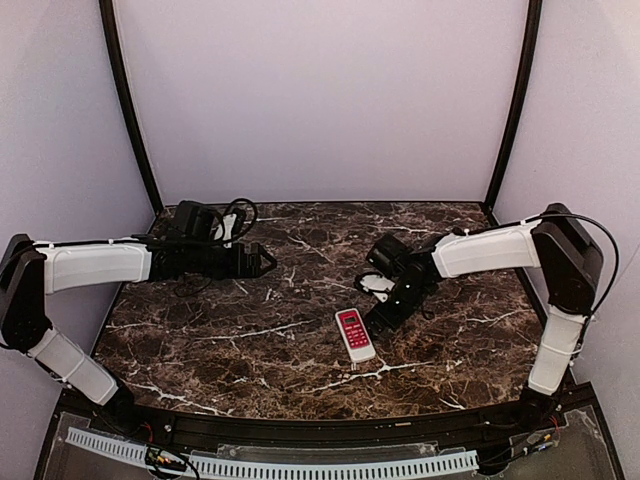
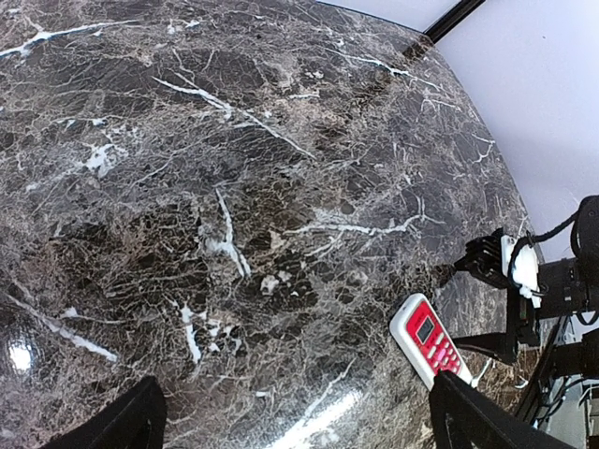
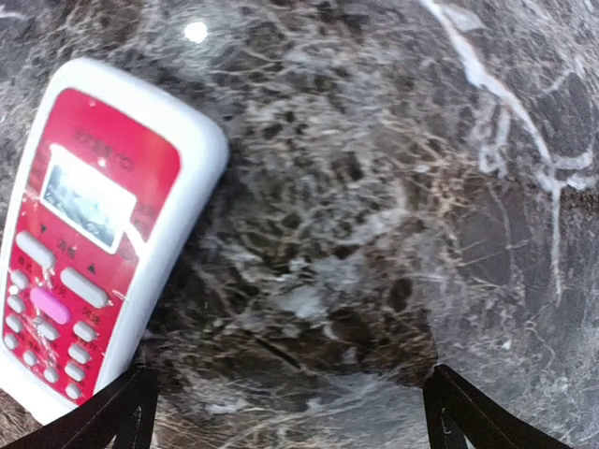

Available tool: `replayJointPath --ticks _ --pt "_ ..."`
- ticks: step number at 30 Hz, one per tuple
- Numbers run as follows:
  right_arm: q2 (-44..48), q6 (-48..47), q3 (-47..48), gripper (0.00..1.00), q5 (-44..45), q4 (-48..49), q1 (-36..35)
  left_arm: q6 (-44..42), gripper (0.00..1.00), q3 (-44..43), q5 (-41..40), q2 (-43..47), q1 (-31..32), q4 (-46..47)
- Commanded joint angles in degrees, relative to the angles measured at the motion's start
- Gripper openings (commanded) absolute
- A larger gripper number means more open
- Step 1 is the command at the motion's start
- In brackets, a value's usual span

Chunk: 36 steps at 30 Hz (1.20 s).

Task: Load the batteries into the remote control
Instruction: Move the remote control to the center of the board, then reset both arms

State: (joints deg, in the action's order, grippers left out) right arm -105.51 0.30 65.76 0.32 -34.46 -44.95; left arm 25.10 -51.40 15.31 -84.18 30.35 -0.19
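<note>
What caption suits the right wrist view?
Red-faced remote control lies buttons up on marble table, right fingers open.

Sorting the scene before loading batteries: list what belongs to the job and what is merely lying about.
Job: remote control, red front up; left gripper and right gripper, both open. No batteries visible.
Lying about: black cables behind the left arm; marble table.

A dark marble table (image 1: 250, 350) with white veins, pale walls (image 1: 320, 100) behind.
</note>
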Motion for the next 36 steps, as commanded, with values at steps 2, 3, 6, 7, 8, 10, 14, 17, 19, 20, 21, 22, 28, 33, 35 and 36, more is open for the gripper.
replayJointPath --ticks 2,3,6,7,8,10,14,17,19,20,21,22,28,33,35,36 --pt "-0.31 3.78 -2.27 0.99 -4.01 -2.44 -4.17 -0.91 0.99 -0.11 -1.10 1.56 -0.38 -1.75" --pt "-0.26 4.09 -2.19 0.99 -4.65 -2.27 -4.70 -0.92 0.99 -0.06 -0.88 1.52 -0.33 -1.75" --pt "0.09 4.82 -1.92 0.99 -7.21 -1.11 -6.29 -1.08 0.99 -0.18 -0.48 1.07 -0.31 -1.75" --pt "0.47 4.88 -1.93 0.99 -8.20 -0.67 -6.37 -1.14 0.99 -0.19 -0.27 1.05 -0.29 -1.70" --pt "0.93 4.89 -2.12 0.99 -8.86 0.15 -6.33 -1.29 0.99 -0.19 -0.23 1.00 -0.29 -1.67" --pt "2.11 4.85 -2.17 0.99 -8.92 1.09 -5.75 -1.66 0.99 -0.38 -0.20 1.02 -0.29 -1.66" --pt "5.52 4.18 -2.30 0.99 -10.69 4.02 -2.07 -3.55 0.99 -1.70 -0.76 1.15 -0.29 -3.16" --pt "10.33 2.83 -2.30 0.99 -12.19 8.21 1.75 -6.15 0.99 -3.65 -4.56 1.84 -0.29 -5.96" --pt "13.39 2.21 -2.66 0.99 -12.92 11.69 4.50 -6.92 0.99 -4.31 -7.01 2.56 -0.36 -6.95" --pt "14.77 2.09 -2.96 0.99 -13.15 13.35 6.04 -7.09 0.99 -4.62 -7.82 2.96 -0.42 -7.73" --pt "16.21 2.05 -3.41 0.99 -13.25 15.03 7.69 -7.33 0.99 -4.99 -9.15 3.23 -0.48 -8.03" --pt "17.49 1.83 -4.02 0.98 -13.12 16.55 9.27 -7.47 0.99 -5.10 -9.82 3.83 -0.52 -8.37" --pt "25.85 3.02 -12.04 0.98 -13.54 28.14 17.32 -6.31 0.99 -1.64 -16.74 8.33 -2.55 -7.98" --pt "28.59 5.62 -21.53 0.99 -13.85 36.63 20.84 -4.37 0.99 5.03 -19.28 10.70 -4.57 -5.97" --pt "28.65 6.43 -24.35 0.98 -14.54 38.85 21.25 -3.72 0.99 7.19 -19.39 11.11 -4.97 -4.50" --pt "28.86 6.92 -25.83 0.99 -14.83 40.20 21.29 -3.37 0.99 7.81 -19.41 11.38 -5.08 -3.96"
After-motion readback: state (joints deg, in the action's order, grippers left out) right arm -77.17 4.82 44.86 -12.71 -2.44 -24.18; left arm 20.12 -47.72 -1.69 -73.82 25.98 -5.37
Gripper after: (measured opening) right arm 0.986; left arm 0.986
